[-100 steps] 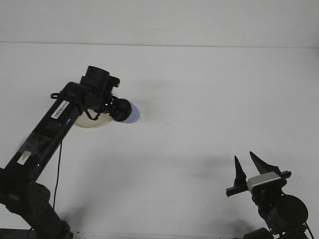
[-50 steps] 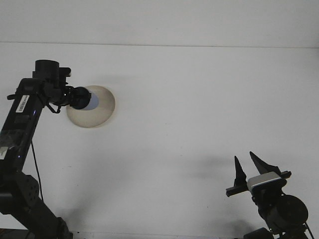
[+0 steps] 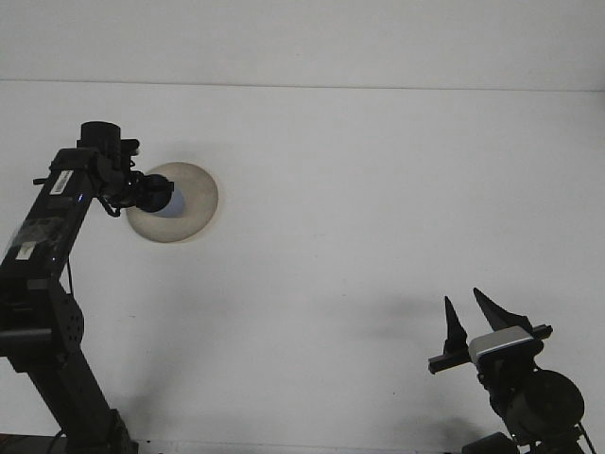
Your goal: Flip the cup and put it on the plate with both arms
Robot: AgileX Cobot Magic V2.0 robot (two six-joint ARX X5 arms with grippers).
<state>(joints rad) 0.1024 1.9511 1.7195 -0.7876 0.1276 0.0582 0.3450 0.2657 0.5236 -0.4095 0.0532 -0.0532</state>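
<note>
A tan round plate lies on the white table at the left. My left gripper reaches in from the plate's left side and is shut on a small light blue cup. The cup sits over the left part of the plate, on its side with the bluish opening facing right. I cannot tell whether it touches the plate. My right gripper stands open near the front right corner, far from the cup, its fingers pointing up with nothing between them.
The table's far edge meets a white wall along the top. The left arm's dark links rise along the left edge, and the right arm's base fills the bottom right corner.
The left arm swung left, carrying the cup from the plate's right side to over its left part, then settled slightly lower. The right arm has not moved.
</note>
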